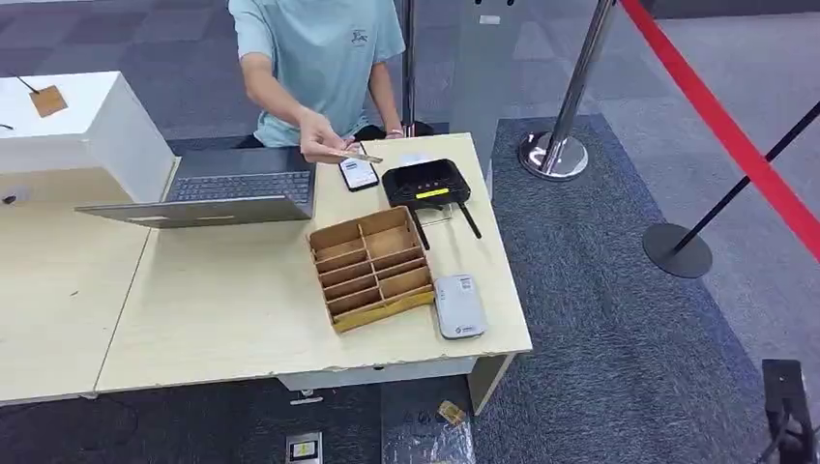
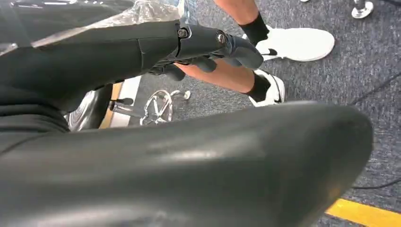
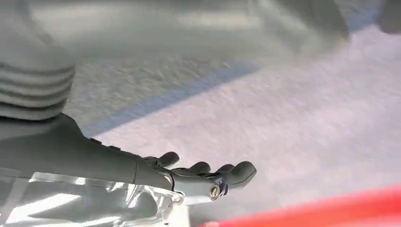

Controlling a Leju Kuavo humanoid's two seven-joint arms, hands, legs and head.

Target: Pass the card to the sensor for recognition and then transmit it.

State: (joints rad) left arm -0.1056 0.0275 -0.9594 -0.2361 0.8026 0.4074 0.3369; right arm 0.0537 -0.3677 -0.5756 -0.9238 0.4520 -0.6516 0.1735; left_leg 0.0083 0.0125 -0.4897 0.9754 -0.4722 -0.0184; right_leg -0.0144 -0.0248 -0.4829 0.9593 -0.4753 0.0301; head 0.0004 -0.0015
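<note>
The left hand [image 2: 208,47] hangs low beside the robot, its dark fingers [image 2: 246,49] loosely apart with nothing in them; beyond it lie grey carpet [image 2: 331,90], a person's two white shoes [image 2: 295,43] with black socks, and a yellow floor stripe [image 2: 369,215]. The right hand [image 3: 203,177] also hangs over carpet, fingers slightly curled but apart and holding nothing, with a red band [image 3: 321,210] at the frame's edge; that picture is blurred, so finer detail cannot be read.

In the head view a pale wooden table [image 1: 232,319] carries an open laptop [image 1: 218,193], a wooden divided tray [image 1: 372,266], a black sensor unit [image 1: 425,184] with a yellow strip, a phone [image 1: 359,174] just beside it, and a white-grey device [image 1: 458,305] near the table's front corner, just beside the tray. A person in a light teal shirt [image 1: 319,58] sits behind the table, and their hand [image 1: 319,140] holds the card [image 1: 360,154], a thin tan piece, above the phone and near the sensor unit. A second table [image 1: 48,280] adjoins to the left, bearing a white box [image 1: 97,116]. The floor is dark grey carpet tile, with chrome stanchion posts [image 1: 571,106] and a red barrier belt [image 1: 725,126] to the right.
</note>
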